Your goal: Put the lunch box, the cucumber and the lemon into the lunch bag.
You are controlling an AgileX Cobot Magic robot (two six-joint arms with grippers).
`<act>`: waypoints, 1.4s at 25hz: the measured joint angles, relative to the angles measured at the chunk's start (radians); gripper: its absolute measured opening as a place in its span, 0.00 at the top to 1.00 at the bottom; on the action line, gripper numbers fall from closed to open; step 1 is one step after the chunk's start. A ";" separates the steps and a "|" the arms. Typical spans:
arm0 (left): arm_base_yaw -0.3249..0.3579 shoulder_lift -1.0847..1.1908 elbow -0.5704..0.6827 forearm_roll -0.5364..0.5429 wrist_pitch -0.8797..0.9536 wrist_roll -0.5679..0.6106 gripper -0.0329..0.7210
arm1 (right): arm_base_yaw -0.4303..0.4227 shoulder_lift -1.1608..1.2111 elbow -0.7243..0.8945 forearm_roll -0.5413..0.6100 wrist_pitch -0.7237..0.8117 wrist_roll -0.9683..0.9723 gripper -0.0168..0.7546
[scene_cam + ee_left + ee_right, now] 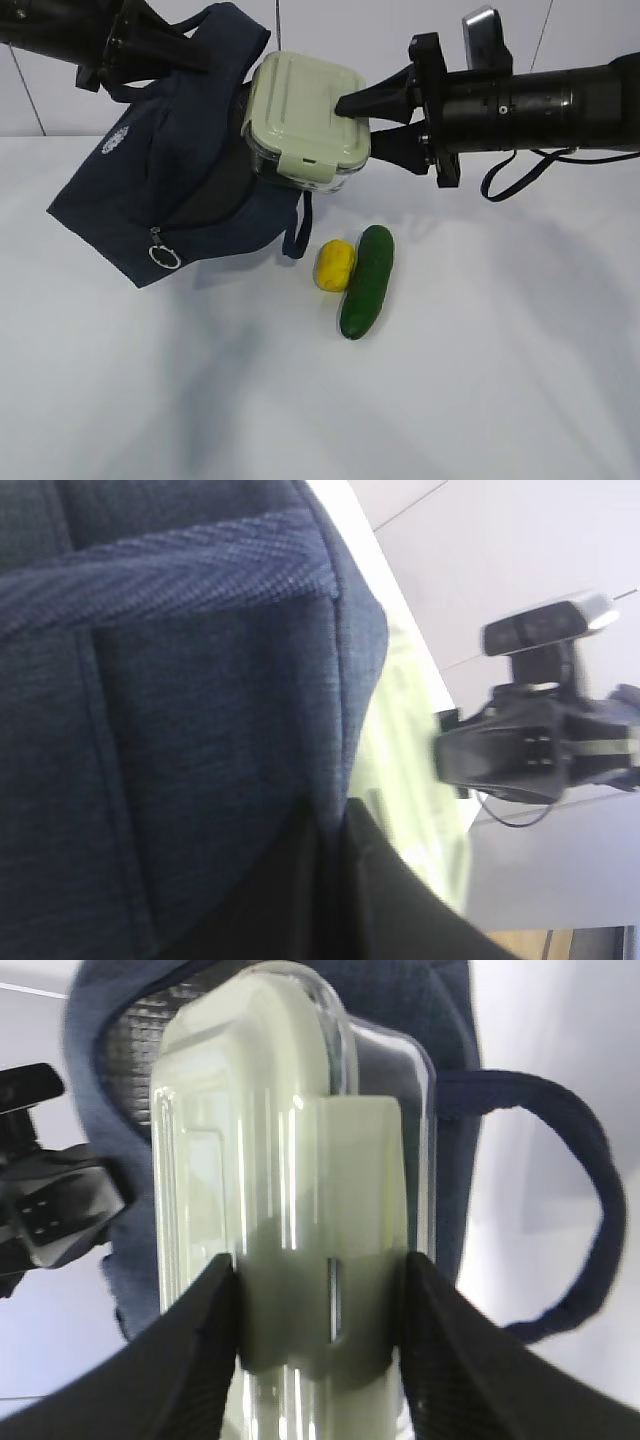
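Note:
The navy lunch bag [150,180] hangs tilted over the table's left side, mouth facing right. My left gripper [185,50] is shut on the bag's top edge; in the left wrist view its dark fingers [400,900] pinch the fabric [180,680]. My right gripper [360,125] is shut on the lunch box [305,115], which has a sage-green lid, and holds it in the air at the bag's mouth. The right wrist view shows both fingers clamping the box [280,1160] at its latch, with the bag [440,1020] behind. The lemon [335,265] and the cucumber [367,282] lie side by side on the table.
The bag's silver ring pull [164,256] dangles at its lower front. A handle loop [560,1210] hangs below the box. The right arm with its camera [540,630] shows beyond the bag. The table [500,380] is white, with a pale wall behind.

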 joint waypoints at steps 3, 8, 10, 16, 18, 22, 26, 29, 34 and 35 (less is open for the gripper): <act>0.000 0.000 0.000 -0.002 0.011 0.004 0.96 | 0.000 0.036 0.000 0.002 0.000 0.000 0.52; 0.000 0.000 0.000 -0.002 0.027 0.004 0.96 | 0.014 0.077 0.000 0.034 -0.007 -0.002 0.52; 0.000 0.000 0.000 -0.002 0.027 0.004 0.96 | 0.035 0.078 -0.002 0.052 -0.013 -0.012 0.52; -0.042 0.000 0.000 0.002 0.031 0.004 0.96 | 0.098 0.078 -0.045 0.060 -0.030 -0.016 0.52; -0.053 0.000 0.000 -0.003 0.023 0.007 0.96 | 0.103 0.078 -0.067 0.056 -0.037 -0.019 0.52; -0.062 0.000 0.000 -0.030 0.005 0.009 0.96 | 0.111 0.082 -0.081 0.058 -0.071 -0.019 0.52; -0.077 0.020 0.000 -0.096 -0.002 0.011 0.96 | 0.133 0.121 -0.097 0.062 -0.086 -0.019 0.52; -0.088 0.049 0.000 -0.125 -0.004 0.015 0.96 | 0.160 0.162 -0.127 0.062 -0.087 -0.019 0.52; -0.088 0.062 0.000 -0.131 -0.021 0.017 0.96 | 0.169 0.204 -0.177 0.059 -0.087 -0.019 0.52; -0.088 0.063 0.000 -0.133 -0.029 0.017 0.96 | 0.169 0.218 -0.191 0.059 -0.087 -0.019 0.52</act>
